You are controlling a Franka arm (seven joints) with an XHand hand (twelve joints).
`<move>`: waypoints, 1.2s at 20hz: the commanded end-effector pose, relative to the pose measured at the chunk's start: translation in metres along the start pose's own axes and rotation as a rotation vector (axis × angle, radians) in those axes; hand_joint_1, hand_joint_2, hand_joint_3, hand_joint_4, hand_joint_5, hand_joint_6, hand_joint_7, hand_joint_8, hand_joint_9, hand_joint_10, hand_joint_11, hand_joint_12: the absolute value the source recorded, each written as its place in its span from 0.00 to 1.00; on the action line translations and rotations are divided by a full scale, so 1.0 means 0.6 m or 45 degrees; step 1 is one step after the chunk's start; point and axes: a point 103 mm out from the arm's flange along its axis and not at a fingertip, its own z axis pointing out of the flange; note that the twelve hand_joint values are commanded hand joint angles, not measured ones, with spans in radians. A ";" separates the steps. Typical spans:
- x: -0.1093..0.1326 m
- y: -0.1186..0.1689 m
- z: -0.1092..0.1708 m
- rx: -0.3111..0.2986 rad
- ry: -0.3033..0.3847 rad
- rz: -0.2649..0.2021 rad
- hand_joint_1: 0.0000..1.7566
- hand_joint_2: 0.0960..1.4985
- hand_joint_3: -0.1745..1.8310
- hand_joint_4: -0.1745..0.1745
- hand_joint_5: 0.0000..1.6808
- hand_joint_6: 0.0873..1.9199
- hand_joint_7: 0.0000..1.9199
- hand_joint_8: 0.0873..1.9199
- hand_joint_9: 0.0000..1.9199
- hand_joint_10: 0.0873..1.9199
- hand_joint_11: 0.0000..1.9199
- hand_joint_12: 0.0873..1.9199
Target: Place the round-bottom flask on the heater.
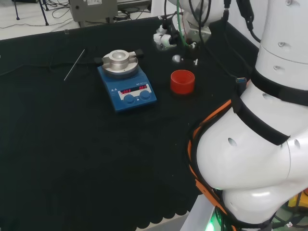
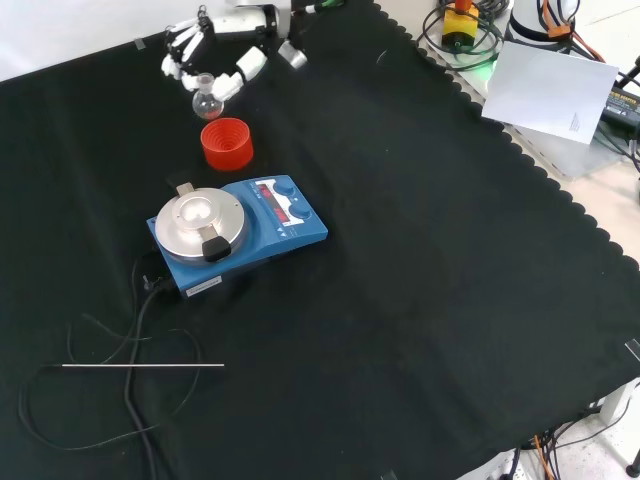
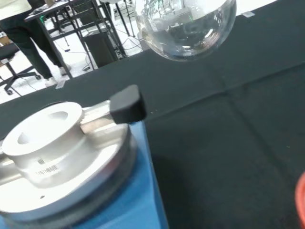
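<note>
The round-bottom flask [image 2: 208, 98] is clear glass and hangs by its neck from my hand [image 2: 215, 45], whose fingers are curled round it. In the head view the flask [image 1: 177, 58] hangs in the air under the hand [image 1: 168, 38], just beyond the red ribbed ring stand [image 1: 182, 81]. The blue heater [image 1: 126, 86] with a round metal block [image 1: 120, 60] on top stands to the left of the stand. In the wrist view the flask's bulb [image 3: 188, 24] hangs close in front, off to the side of the heater's metal block [image 3: 52, 138] and above it.
In the front view the red stand [image 2: 227, 143] sits between the hand and the heater [image 2: 235, 230]. A thin metal rod [image 2: 140, 366] and a black cable [image 2: 135, 320] lie on the cloth nearer the camera. Papers and cables lie past the cloth's scalloped edge [image 2: 540, 160].
</note>
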 end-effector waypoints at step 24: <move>0.184 0.092 0.118 0.165 0.152 -0.205 0.59 0.70 0.10 1.00 0.62 0.47 0.26 0.26 0.35 0.26 0.13 0.66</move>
